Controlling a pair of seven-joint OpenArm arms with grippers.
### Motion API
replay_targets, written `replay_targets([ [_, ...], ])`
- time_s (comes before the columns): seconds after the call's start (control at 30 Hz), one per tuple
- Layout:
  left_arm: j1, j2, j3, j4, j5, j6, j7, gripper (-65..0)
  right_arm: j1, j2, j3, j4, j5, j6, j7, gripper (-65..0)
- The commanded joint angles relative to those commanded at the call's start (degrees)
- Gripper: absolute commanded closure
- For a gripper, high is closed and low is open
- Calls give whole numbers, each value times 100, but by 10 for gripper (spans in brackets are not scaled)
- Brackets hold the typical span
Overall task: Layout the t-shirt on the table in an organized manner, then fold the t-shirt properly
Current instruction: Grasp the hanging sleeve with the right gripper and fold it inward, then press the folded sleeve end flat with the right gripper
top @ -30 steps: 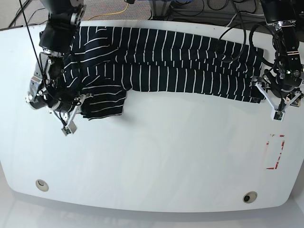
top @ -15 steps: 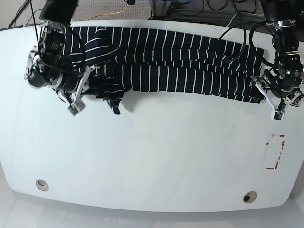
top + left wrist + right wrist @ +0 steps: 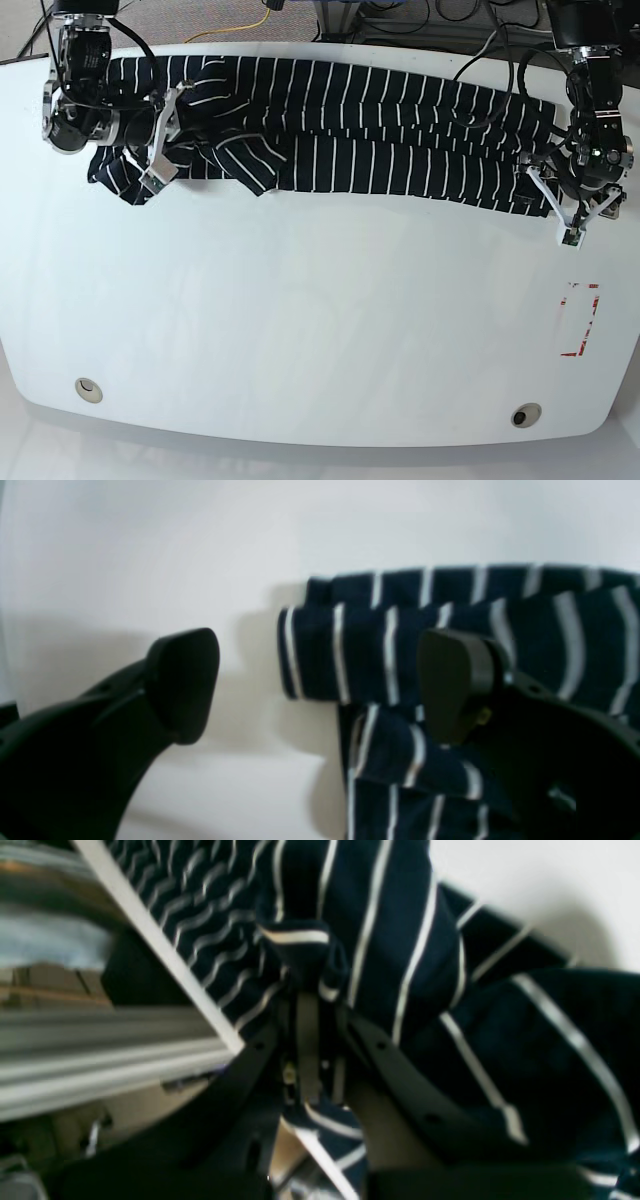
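Note:
The dark navy, white-striped t-shirt lies stretched in a long band along the far edge of the white table. At the band's left end my right gripper is shut on a bunch of the fabric. The right wrist view shows this closely: the right gripper pinches a gathered fold of t-shirt near the table edge. At the band's right end my left gripper is open. In the left wrist view the left gripper straddles the t-shirt's corner, one finger over fabric, the other over bare table.
A small red rectangular marking sits at the table's right side. Two round holes lie along the near edge. Cables and floor lie beyond the far edge, close behind the shirt.
My right gripper has carried its bunch of shirt up and left toward the table's far-left corner, drawing the loose flap out of the middle. My left gripper edged slightly toward the shirt's right end.

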Motion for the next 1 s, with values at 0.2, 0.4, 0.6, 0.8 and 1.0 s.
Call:
replay_targets([
  [0.2,-105,0,0,-18,0,0,0,-599,-123,79,-62,0,0,0,0,-21],
  [0.4,-141,0,0,-18,0,0,0,-599,-396,88,-53,0,0,0,0,-21],
  [0.6,-141,-9,0,-18,9,0,0,-599,-624,88,-44,0,-18,0,0,-57],
  [0.8,-141,-9,0,-18,9,0,0,-599,-888,105,105,0,-18,0,0,-338],
  [1.0,-132,-9,-9,-18,9,0,0,-599,-1143,123,598,0,0,0,0,-556],
])
